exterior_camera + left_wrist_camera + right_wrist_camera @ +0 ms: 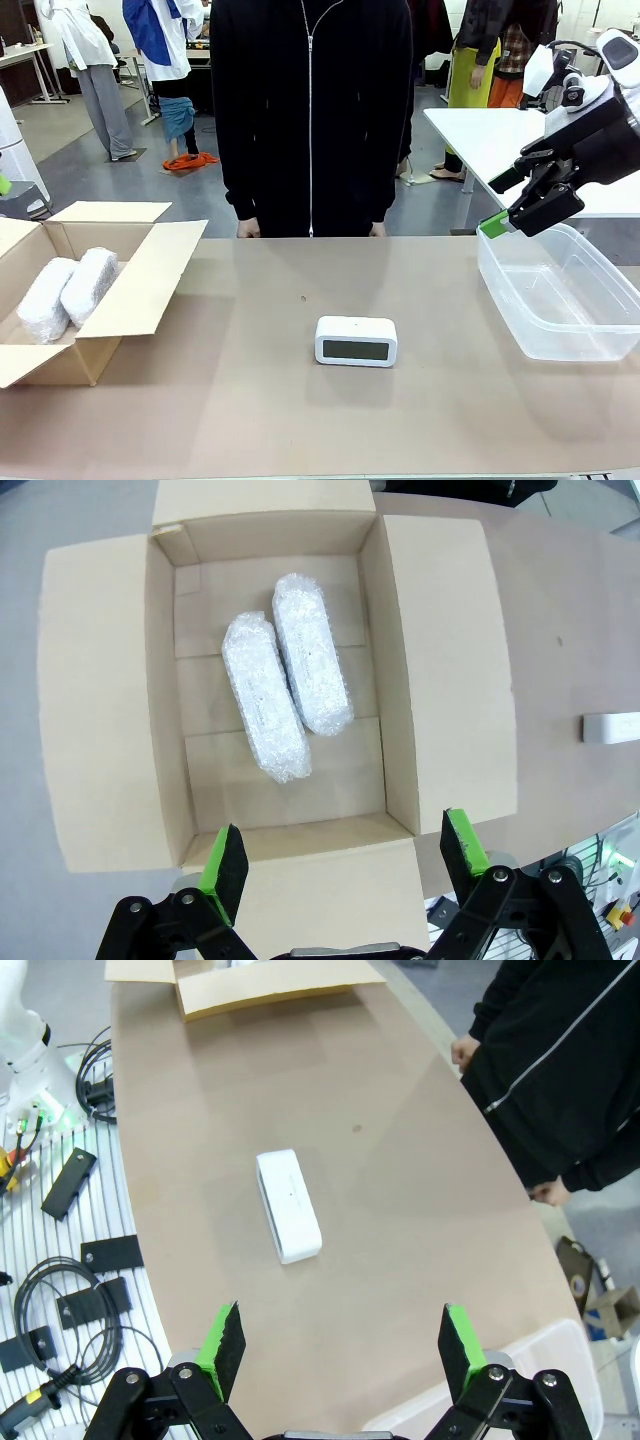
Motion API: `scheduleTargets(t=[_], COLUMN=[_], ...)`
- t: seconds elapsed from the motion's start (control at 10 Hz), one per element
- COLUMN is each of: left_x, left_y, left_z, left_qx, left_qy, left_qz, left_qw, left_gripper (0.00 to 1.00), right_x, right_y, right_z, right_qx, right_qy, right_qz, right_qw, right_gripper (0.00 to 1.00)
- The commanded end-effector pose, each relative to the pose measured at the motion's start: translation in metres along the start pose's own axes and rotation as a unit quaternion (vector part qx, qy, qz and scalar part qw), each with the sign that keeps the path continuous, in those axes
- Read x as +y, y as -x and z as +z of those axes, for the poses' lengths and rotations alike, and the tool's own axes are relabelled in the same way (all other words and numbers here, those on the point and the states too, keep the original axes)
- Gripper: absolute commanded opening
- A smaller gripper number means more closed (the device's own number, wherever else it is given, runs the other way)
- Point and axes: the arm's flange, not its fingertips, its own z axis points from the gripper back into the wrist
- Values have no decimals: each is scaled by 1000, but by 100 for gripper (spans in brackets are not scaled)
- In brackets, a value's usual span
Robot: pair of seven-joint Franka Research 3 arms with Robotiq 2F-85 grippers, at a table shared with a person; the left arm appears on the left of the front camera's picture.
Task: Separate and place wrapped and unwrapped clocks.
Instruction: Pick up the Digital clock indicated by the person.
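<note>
Inside the cardboard box (160, 700) lie 2 wrapped clocks (310, 660); the bare clock (356, 341) waits mid-table. With left gripper (343, 852) and right gripper (340, 1335) both wide and empty, the right one probably must lower over it next

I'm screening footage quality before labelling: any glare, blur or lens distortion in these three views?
Front view: even light, sharp; the clock casts a faint shadow on the table. Right wrist view: the wide-angle lens bows the table's edges. Left wrist view: the wrapped bundles look slightly washed out; the cardboard box is sharp.

Tan table (220, 410), open cardboard box (150, 285), white clock (356, 341), clear plastic tub (520, 312)
</note>
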Motion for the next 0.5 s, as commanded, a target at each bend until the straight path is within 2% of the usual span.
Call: scheduleTargets(t=[0.0,0.4], left_x=[0,0], left_y=[1,0], left_z=[2,0], left_qx=[-1,0], left_qy=[-6,0], left_qz=[-4,0], left_qw=[1000,1000], left_gripper=[100,100], right_x=[0,0], right_y=[0,0], right_z=[-2,-2], right_qx=[-9,-9], right_qy=[-11,-11], right_qz=[-7,-7], right_qw=[1000,1000], right_gripper=[100,100])
